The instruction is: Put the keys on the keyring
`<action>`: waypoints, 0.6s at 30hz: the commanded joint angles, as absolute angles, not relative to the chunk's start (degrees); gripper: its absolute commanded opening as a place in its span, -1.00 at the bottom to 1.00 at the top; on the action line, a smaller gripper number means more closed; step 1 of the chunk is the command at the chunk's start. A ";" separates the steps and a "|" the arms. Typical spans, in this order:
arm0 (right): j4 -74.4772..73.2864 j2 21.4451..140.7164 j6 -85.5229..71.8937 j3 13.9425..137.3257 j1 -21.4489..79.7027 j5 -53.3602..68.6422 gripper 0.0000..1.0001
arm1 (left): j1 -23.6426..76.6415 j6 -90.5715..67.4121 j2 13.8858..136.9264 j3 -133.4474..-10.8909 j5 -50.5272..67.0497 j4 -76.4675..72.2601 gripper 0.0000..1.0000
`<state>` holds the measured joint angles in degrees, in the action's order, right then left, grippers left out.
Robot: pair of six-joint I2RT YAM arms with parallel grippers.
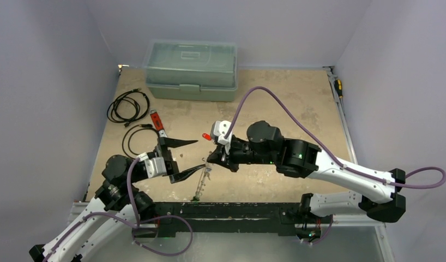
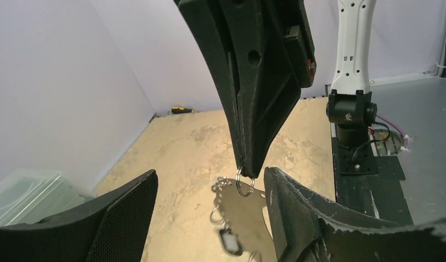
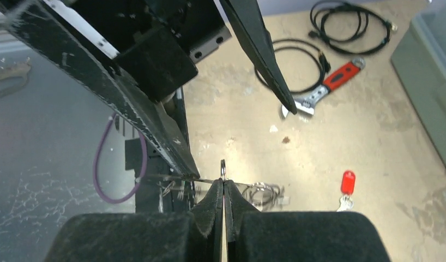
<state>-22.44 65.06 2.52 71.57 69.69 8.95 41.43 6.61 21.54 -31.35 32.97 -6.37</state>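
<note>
My right gripper point(image 3: 223, 186) is shut on a small silver ring point(image 3: 223, 168), which pokes out above its fingertips. In the left wrist view that ring point(image 2: 244, 185) hangs from the right fingers, with a short chain, more small rings and a black-headed key point(image 2: 230, 240) dangling blurred below it. My left gripper point(image 2: 210, 180) stands open around this bunch, one finger point(image 2: 128, 215) on each side, touching nothing. A thin silvery wire, apparently the keyring point(image 1: 200, 184), runs from the right gripper point(image 1: 211, 159) toward the table's near edge. A red-headed key point(image 3: 347, 183) lies apart on the table.
A red-handled wrench point(image 1: 157, 123) and coiled black cables point(image 1: 128, 106) lie at the left. A grey-green lidded box point(image 1: 191, 70) stands at the back. The black base rail point(image 1: 237, 213) runs along the near edge, and a yellow-handled tool point(image 1: 338, 86) lies at the right wall.
</note>
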 commanded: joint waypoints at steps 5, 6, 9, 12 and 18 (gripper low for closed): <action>-35.55 68.48 -2.76 78.30 69.52 4.45 -1.00 | 41.66 9.24 23.74 -33.62 35.45 -4.46 0.33; -37.17 69.34 -2.54 78.96 69.52 4.17 -1.00 | 41.74 9.08 24.52 -33.78 35.42 -4.44 0.31; -41.78 72.57 -2.04 81.01 69.52 2.03 -1.00 | 41.69 8.89 27.15 -35.03 36.57 -3.21 0.25; -47.98 75.09 -0.89 83.71 69.52 -1.39 -1.00 | 41.71 8.72 28.44 -35.65 37.15 -2.61 0.17; -54.10 77.07 3.12 86.48 69.52 -10.95 -1.00 | 41.70 9.09 27.93 -34.69 36.26 -2.07 0.20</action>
<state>-48.64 76.84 0.23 81.52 69.69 -3.33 41.43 8.19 28.42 -33.12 35.77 -1.56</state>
